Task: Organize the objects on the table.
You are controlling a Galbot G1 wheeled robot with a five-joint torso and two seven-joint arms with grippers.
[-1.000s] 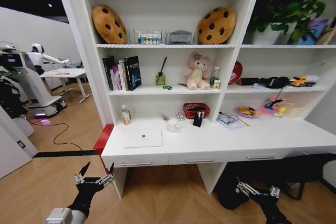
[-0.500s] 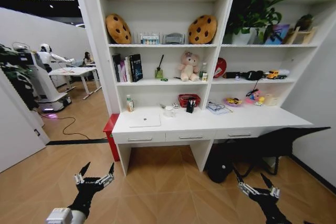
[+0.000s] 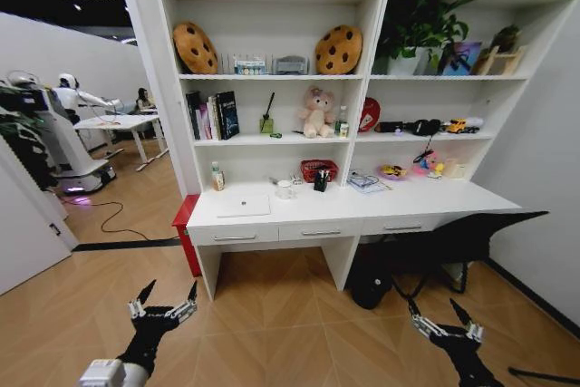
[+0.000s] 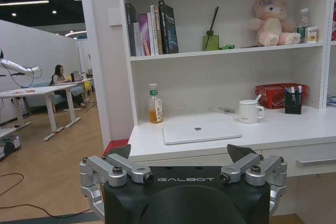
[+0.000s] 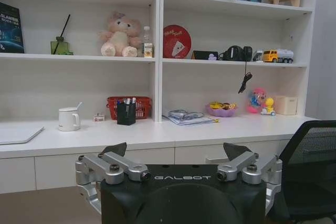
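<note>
A tall white shelving unit [image 3: 272, 61] is seen across a wooden floor [image 3: 272, 324], with the long white desk [image 3: 362, 210] built in beneath it and shallow drawers with slim silver handles set along its front. A black office chair [image 3: 476, 237] is parked at the desk's right end. On the desk's left part a slim silver laptop [image 3: 243, 206] is laid flat and closed, and an orange-filled bottle [image 3: 217, 177] is stood behind it near the shelf's side wall. A white mug [image 3: 285, 189] is placed right of the laptop, with a red basket [image 3: 318, 169] further right against the back panel and a black pen holder [image 3: 320, 182] just in front of the basket. A stack of papers [image 3: 367, 182] is set to the right of the divider, and a small bowl [image 3: 392, 171] beyond it. On the shelf above, a row of books [image 3: 210, 116], a reed diffuser [image 3: 267, 121] and a pink plush bear [image 3: 316, 113] are lined up, and a tiny green toy car [image 3: 275, 135] is left just beside the diffuser. The left gripper [image 3: 163, 304] and the right gripper [image 3: 441, 323] are held higher than the desk top, well apart from the desk, both with fingers spread apart and nothing gripped
</note>
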